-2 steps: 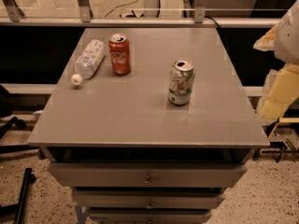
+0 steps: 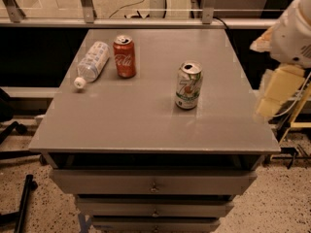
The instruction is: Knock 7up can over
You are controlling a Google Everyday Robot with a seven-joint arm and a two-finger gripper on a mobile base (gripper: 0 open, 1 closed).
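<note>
Three containers rest on the grey table [image 2: 146,125], the largest item. Off its right edge, well apart from every object, hangs the claw [image 2: 274,93]; it is wide open. A clear bottle [image 2: 92,61] lies on its side at far left, with a red can [image 2: 125,56] upright just beside it. The 7up can [image 2: 188,85] stands upright right of centre, its top opened. We judge it light, thin-walled and smooth, so a sideways push near the rim should topple it without a grip.
</note>
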